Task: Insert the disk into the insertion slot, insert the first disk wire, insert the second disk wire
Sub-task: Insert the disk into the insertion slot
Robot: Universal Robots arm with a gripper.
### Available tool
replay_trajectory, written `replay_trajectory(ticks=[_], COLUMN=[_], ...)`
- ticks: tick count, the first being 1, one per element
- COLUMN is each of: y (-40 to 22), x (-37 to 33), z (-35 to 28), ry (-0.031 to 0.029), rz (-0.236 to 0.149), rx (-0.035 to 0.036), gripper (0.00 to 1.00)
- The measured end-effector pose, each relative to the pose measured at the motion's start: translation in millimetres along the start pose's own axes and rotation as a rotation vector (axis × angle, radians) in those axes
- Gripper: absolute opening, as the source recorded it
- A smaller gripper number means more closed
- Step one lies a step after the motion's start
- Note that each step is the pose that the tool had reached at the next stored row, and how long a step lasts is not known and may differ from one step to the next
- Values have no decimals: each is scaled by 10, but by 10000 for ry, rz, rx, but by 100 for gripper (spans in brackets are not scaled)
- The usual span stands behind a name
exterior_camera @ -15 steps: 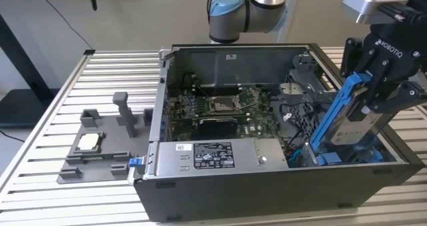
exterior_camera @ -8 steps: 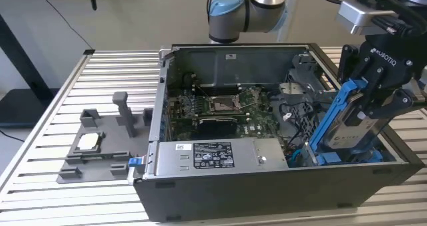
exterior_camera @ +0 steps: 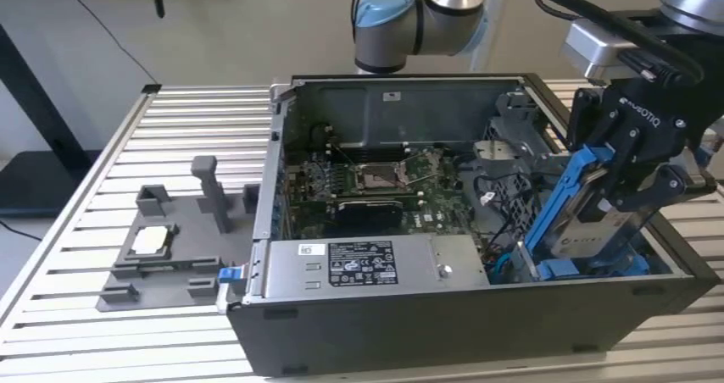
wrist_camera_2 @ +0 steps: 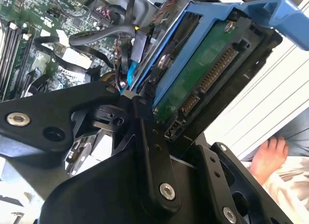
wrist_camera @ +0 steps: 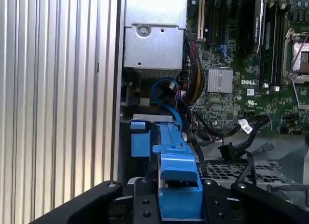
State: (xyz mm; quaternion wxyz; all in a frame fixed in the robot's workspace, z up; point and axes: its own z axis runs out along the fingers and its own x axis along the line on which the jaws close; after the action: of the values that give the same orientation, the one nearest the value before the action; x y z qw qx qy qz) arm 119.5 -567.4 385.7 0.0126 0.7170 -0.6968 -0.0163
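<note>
leaning on edge inside the computer case (exterior_camera: pixel 453 315), at the exterior view's right, the disk (exterior_camera: pixel 582 230) is reaching its lower end toward the insertion slot (exterior_camera: pixel 554 270) but is not lying seated. the gripper (exterior_camera: pixel 628 198) is pinching its blue frame. the wires (wrist_camera: pixel 248 125) are lying loose, so all three steps are looking unfinished.

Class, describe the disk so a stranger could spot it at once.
Find the open black computer case. At its end on the exterior view's right, the gripper holds the disk, a tilted silver slab. Unlike the flat grey power supply nearby, it wears a bright blue frame.
</note>
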Motion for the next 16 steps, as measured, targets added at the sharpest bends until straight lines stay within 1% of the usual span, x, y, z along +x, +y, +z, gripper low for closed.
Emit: replay_trajectory(ticks=[2,4,5,7,14,15,16], y=[-1,-2,-2,-3,-2,-3,-4], x=[-2,-3,-3,-3,-3,-5,-5], z=[24,47,63,75,77,80,82], ry=[-75,-129,-132,-134,-136,-153,-151], rz=[-3,-5,-5,-5,-6,-10,-11], rx=[3,4,2,3,4,8,8], gripper=[33,33,33,33,33,33,34])
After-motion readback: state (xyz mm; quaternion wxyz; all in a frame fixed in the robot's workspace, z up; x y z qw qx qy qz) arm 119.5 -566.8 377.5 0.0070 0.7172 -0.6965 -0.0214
